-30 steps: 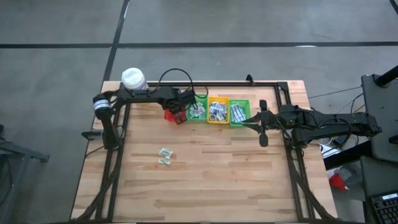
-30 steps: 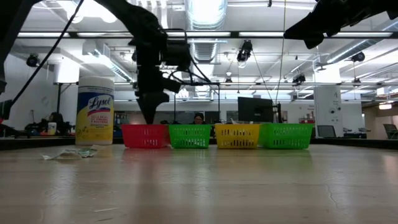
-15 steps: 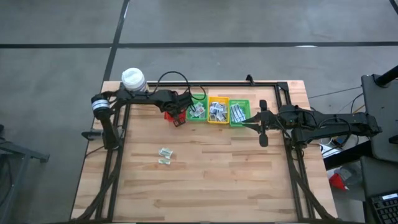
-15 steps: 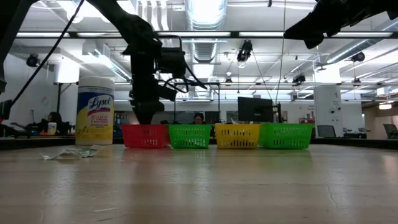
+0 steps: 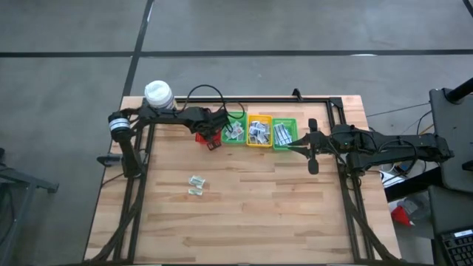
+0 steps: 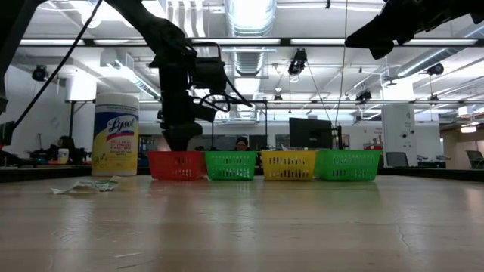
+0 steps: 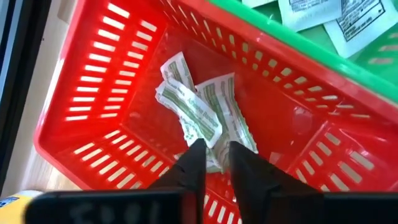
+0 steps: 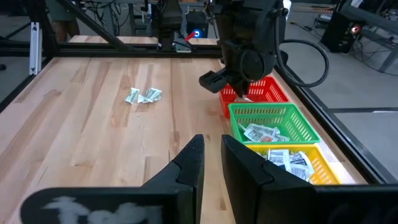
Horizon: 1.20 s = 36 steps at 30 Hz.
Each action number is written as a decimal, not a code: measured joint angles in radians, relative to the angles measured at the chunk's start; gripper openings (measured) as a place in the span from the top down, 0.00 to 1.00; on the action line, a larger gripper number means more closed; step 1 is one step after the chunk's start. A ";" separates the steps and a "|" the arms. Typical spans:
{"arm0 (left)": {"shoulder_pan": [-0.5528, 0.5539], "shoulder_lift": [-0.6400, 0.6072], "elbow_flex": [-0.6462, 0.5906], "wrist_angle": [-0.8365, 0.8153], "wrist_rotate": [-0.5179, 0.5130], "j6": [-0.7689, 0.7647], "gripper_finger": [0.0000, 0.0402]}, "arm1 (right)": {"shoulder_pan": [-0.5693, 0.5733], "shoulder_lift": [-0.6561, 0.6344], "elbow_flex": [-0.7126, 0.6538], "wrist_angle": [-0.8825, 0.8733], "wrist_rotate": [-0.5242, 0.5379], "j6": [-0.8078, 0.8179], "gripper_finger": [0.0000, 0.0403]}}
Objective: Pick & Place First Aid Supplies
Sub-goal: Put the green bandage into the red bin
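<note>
Left gripper (image 7: 211, 163) is hovering over the red basket (image 7: 93, 81), fingers barely parting, packets (image 7: 202, 112) lying inside at its 12 o'clock. One's possibly sticking to a finger.

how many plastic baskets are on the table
4, in one row along the table's far edge: a red basket under the left arm, a green basket, a yellow basket, then another green basket nearest the right arm.
</note>
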 joint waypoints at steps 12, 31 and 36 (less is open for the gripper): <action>-0.014 -0.049 0.082 -0.096 -0.001 -0.053 0.67 | 0.000 0.000 0.000 0.000 0.000 -0.002 0.87; -0.247 -0.230 0.108 -0.280 0.190 -0.363 0.67 | 0.000 0.000 0.000 0.000 0.000 -0.001 0.87; -0.354 -0.231 0.108 -0.299 0.190 -0.454 0.67 | 0.000 0.000 0.000 0.000 0.000 -0.001 0.87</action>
